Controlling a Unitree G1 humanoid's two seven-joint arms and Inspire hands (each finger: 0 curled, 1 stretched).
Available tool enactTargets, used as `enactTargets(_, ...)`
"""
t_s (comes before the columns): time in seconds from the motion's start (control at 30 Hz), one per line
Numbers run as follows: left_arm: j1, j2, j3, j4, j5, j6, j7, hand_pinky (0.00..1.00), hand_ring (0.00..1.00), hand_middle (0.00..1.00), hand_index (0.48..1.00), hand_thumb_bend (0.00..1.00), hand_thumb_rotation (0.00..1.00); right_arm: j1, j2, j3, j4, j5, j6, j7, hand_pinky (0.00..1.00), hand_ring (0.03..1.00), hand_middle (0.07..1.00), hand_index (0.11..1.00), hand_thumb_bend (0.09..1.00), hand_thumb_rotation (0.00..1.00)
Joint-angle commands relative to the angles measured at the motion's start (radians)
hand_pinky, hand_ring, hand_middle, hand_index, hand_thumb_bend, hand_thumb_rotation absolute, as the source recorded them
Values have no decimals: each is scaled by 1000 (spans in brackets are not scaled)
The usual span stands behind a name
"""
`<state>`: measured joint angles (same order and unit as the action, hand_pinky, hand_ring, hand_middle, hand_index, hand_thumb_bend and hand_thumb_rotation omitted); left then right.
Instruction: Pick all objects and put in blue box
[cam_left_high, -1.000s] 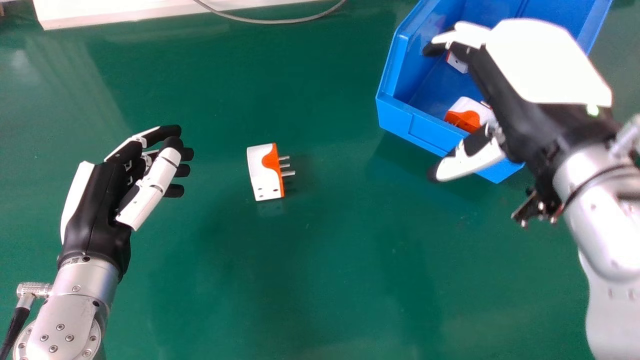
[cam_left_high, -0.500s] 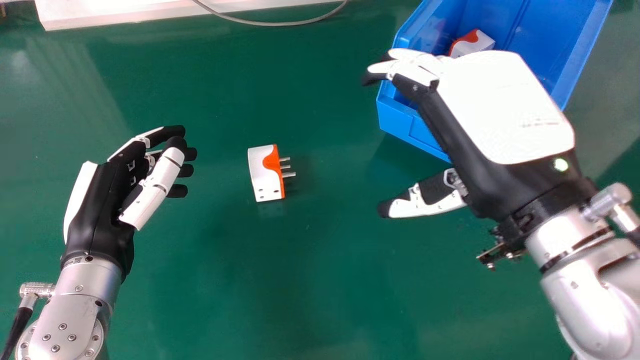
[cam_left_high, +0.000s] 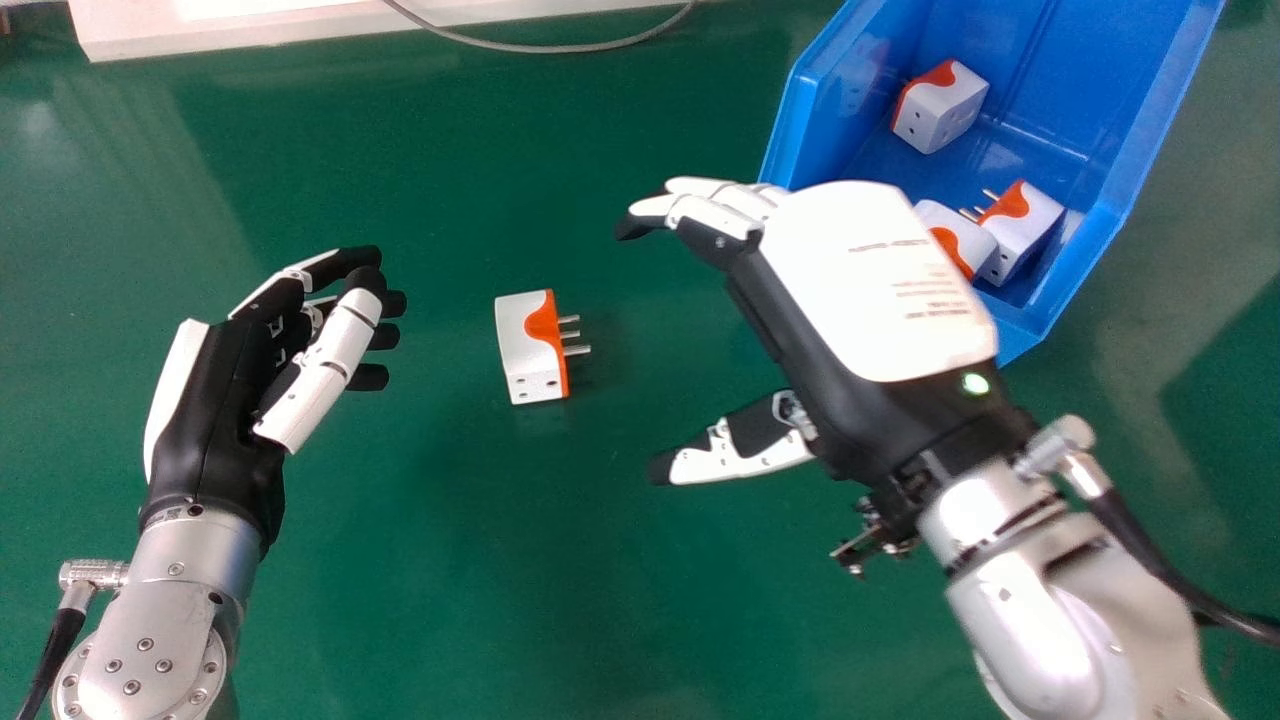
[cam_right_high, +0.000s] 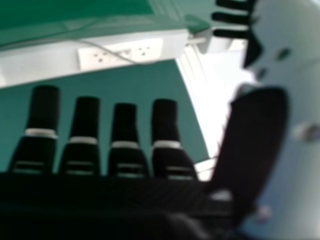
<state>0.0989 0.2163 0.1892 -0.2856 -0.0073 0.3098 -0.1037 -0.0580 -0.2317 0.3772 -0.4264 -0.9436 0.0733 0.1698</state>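
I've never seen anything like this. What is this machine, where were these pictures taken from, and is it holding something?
It is a humanoid robot with silver forearms and black and white hands. The wider picture looks down from its head: its left hand is at the left, its right hand at the right. The other comes from a camera at the right hand, looking past its fingers towards a white strip with sockets.

On the green table lies one white and orange plug adapter; three similar ones sit in the blue box. Neither hand holds anything.
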Motion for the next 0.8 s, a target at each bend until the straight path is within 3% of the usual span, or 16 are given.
enactTargets(0.0, -10, 2, -1, -20, 2, -7, 8, 655, 722, 725, 783, 366, 620, -44, 18, 12, 28, -2, -11, -20, 644, 791, 818, 754, 764, 141)
enactTargets(0.5, -11, -1, -15, -28, 17, 6, 27, 655, 723, 724, 785, 355, 624, -287, 98, 98, 462, -35, 11, -142, 709, 829, 858, 801, 741, 130)
enactTargets(0.77, 4, -6, -18, -48, 14, 10, 33, 649, 722, 724, 785, 353, 624, -441, 134, 143, 689, -34, 17, -187, 719, 849, 875, 805, 738, 136)
